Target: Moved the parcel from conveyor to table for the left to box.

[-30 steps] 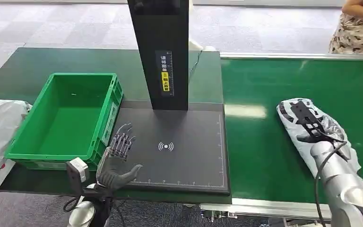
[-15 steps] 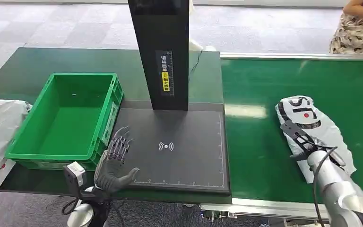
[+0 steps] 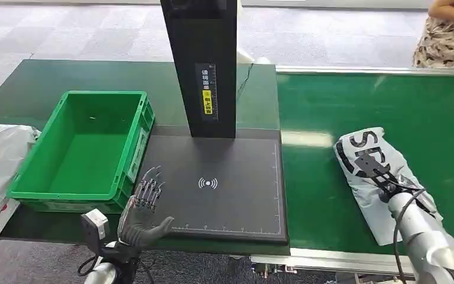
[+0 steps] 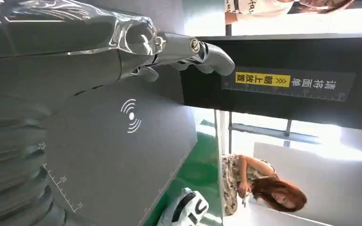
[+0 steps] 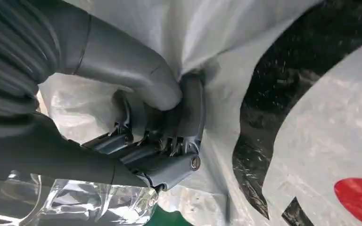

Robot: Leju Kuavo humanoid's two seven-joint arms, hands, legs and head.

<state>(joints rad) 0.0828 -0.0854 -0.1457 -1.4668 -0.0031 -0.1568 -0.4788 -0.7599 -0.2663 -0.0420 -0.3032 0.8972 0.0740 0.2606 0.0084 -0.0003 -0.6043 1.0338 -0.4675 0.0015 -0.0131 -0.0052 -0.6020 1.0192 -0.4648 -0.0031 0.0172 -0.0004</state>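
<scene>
Right hand, head view: the right hand [image 3: 384, 177] lies on top of the parcel [image 3: 378, 177], fingers bent down into the plastic; it looks like a grip, but this view is too far off to confirm it.
Parcel, head view: a grey-white poly bag with black lettering, lying on the green conveyor [image 3: 331, 106], near its table-side edge but not on the table.
Left hand, head view: the left hand [image 3: 142, 207] hovers at the near edge of the black scanning pad [image 3: 230, 195], fingers spread, holding nothing, just beside the green box [image 3: 80, 148].
Progress, head view: by my reading the transfer is at its start; the parcel is grasped but not carried over, and the drop on the table and the boxing by the left are both left to do.
Left hand, left wrist view: fingers [image 4: 207, 52] extended over the pad [image 4: 122, 141], nothing between them; the black post with its yellow label [image 4: 283, 80] stands beyond.
Parcel, left wrist view: a small part of the bag [image 4: 188, 209] shows far off on the belt; a person [image 4: 259, 188] is behind it.
Right hand, right wrist view: thumb and dark fingers [image 5: 169, 146] are closed on a bunched fold of the parcel [image 5: 311, 117], so the hand grips it.
Hard to tell: whether the bag is lifted or only resting on the belt; its underside and contents are hidden.
</scene>
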